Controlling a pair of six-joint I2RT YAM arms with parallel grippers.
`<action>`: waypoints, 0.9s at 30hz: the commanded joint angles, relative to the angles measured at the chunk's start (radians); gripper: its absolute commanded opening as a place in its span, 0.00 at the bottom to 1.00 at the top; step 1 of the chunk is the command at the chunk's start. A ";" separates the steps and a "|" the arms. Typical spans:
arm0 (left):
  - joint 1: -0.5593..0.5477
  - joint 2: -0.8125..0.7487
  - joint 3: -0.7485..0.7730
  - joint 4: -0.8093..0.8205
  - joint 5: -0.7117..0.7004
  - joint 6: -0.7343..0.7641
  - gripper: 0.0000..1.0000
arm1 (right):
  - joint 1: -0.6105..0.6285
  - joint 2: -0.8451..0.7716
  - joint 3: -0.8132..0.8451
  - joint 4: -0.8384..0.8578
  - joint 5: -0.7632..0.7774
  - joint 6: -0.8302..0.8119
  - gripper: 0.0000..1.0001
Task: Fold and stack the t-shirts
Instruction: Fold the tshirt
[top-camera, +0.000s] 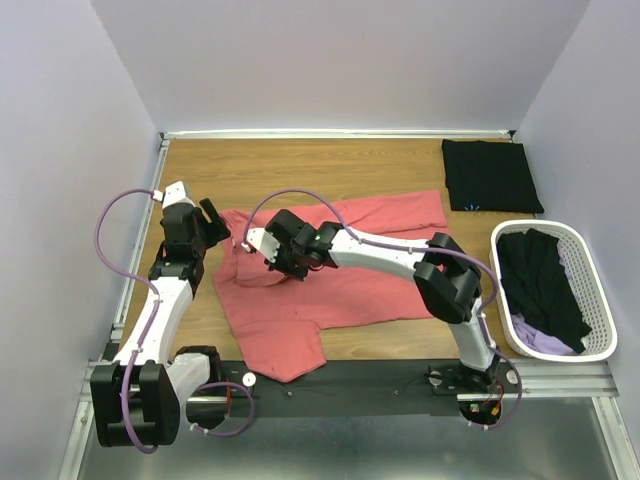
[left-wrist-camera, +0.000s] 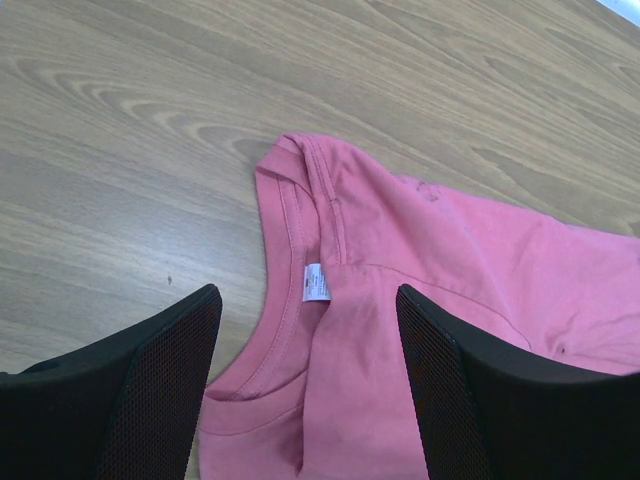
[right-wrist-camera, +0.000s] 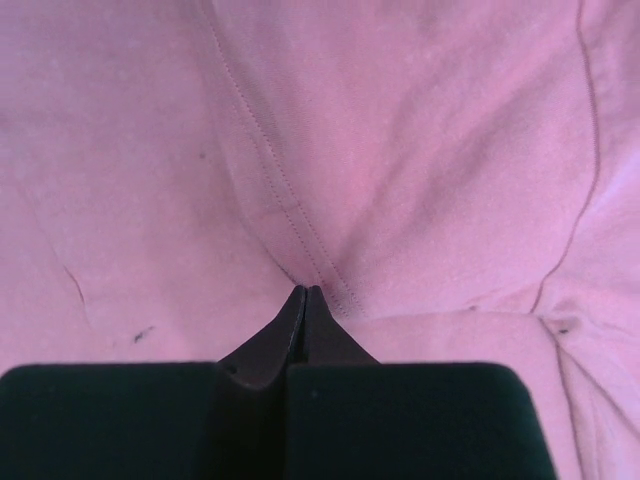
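Coral-pink t-shirt (top-camera: 330, 295) mid-fold: right tool (right-wrist-camera: 303, 290) pinches its cloth shut; open left tool (left-wrist-camera: 305, 295) should next grasp its collar (left-wrist-camera: 283, 250)

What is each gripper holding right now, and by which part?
The right gripper pinches the pink shirt at a stitched seam. The left gripper is open above the collar, holding nothing.

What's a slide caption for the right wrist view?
Right gripper shut, pinching a fold of the coral tee.
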 joint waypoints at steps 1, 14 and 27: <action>0.001 0.011 -0.013 0.010 0.025 0.011 0.79 | -0.011 -0.070 0.001 -0.038 -0.038 -0.044 0.01; 0.001 0.034 -0.016 0.009 0.043 0.005 0.74 | -0.038 -0.060 -0.060 -0.044 -0.147 -0.059 0.02; 0.002 0.046 -0.018 0.002 0.023 -0.001 0.73 | -0.058 -0.047 -0.035 -0.081 -0.182 -0.066 0.40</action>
